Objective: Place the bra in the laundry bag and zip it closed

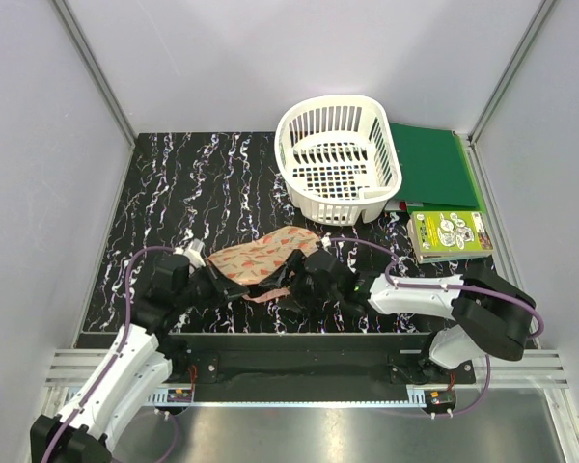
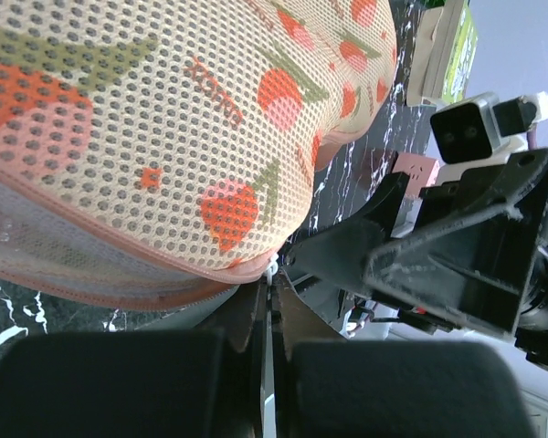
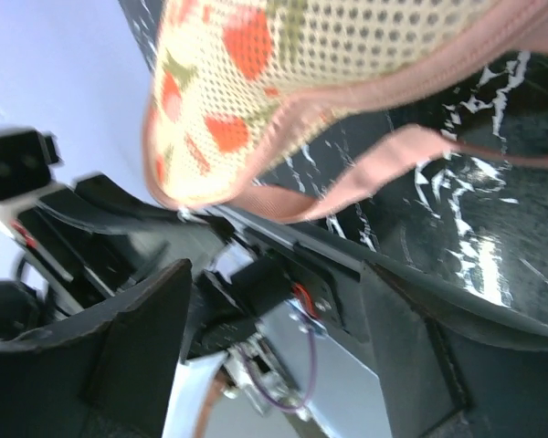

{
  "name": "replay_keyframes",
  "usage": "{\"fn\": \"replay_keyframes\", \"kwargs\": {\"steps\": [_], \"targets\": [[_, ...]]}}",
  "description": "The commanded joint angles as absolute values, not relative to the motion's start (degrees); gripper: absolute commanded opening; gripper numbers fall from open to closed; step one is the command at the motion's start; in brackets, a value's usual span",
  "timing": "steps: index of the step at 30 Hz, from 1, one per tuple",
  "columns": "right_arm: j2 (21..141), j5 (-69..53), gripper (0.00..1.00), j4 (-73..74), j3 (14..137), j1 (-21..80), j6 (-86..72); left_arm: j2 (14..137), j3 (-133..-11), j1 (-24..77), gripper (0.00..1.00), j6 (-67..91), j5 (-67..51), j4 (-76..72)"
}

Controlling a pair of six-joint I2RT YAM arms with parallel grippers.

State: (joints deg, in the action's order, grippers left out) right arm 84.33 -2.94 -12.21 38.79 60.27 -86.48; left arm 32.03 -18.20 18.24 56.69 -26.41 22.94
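Left arm: stretched low, left claw (image 2: 272, 306) clenched on laundry bag (image 1: 262, 258) trim.
Right arm: stretched low, right claw (image 1: 299, 282) released, beside bag's right end.
Count: one bag; one basket (image 1: 338, 159) behind it.

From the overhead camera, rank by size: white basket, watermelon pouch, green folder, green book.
White basket
Then green folder and laundry bag, too alike to rank
green book smallest
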Motion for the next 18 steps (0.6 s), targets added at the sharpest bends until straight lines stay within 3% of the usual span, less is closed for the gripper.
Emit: {"fn": "replay_keyframes", "kwargs": {"steps": [1,5,14,18], "targets": [[84.6,3.1,0.76,-16.4,41.7,60.7,-91.8,30.3,-19.4,19.4,0.00,57.8,-25.3,22.6],[87.8,4.0,0.62,-17.7,43.9,60.9,-94.0,28.7,-19.4,19.8,0.00,57.9,-25.1,23.7],[95.4,0.8,0.52,-21.6,49.3,61.8,-95.8,28.3,-21.6,20.0,0.00,55.6,-25.9,25.0],[98.8,-1.4,0.34,-22.9,50.9,61.7,-94.8,28.2,-24.5,20.0,0.00,53.6,-25.2,27.3]]}}
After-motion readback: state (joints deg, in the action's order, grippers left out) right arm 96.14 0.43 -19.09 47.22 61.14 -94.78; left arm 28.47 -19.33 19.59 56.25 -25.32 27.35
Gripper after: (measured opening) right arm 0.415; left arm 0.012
